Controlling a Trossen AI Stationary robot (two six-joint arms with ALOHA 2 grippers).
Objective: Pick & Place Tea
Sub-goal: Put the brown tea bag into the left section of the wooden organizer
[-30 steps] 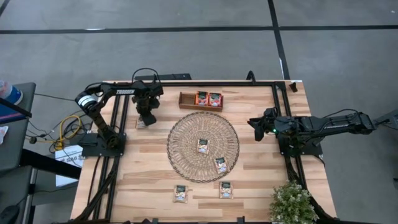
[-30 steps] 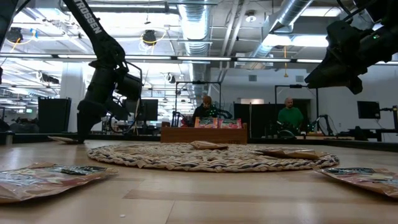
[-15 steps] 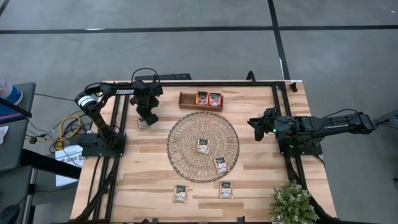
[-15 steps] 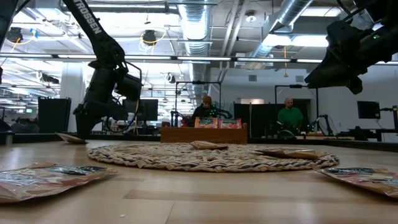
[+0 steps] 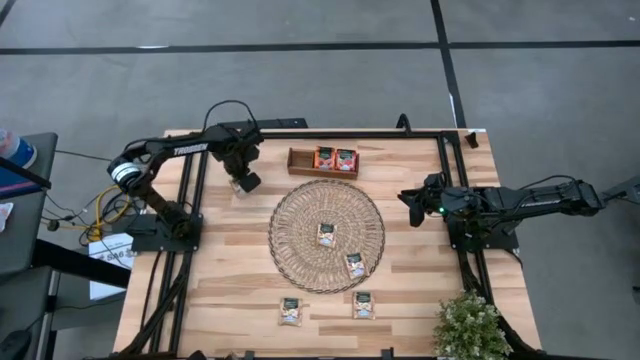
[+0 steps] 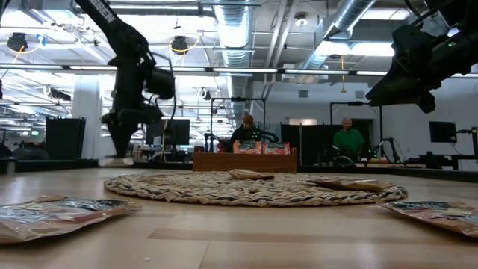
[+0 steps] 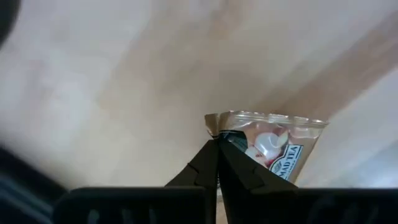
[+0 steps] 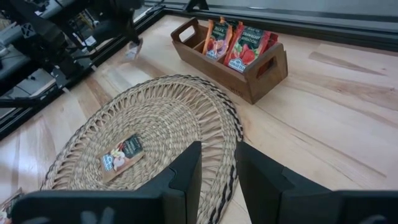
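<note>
Looking straight down first, I have my left gripper (image 5: 246,183) raised just off the near-left corner of the wooden tray (image 5: 300,163), pinched shut on one tea sachet (image 7: 273,140), while my right gripper (image 5: 410,199) waits on the far side of the round woven mat (image 5: 300,260) from it, holding nothing. Two red-orange sachets (image 5: 335,159) stand in the tray, two more sachets (image 5: 326,235) lie on the mat, and two others (image 5: 291,311) lie on the bare table past the mat's edge away from the tray. From table height, the held sachet hangs below my left fingers, clear of the wood, left of the tray. Through my left wrist, my two fingertips (image 7: 214,152) meet on the sachet's sealed top corner; it is a thin, light, crinkly foil packet that I judge will flex and swing, so the stiffer sealed edge is the place to pinch. I can read "TEA" on it, the rest being unclear. Through my right wrist, my fingers (image 8: 186,171) stand slightly apart and empty above the mat, facing the tray; the arm opposite reads "TROSSEN" in the overhead view.
</note>
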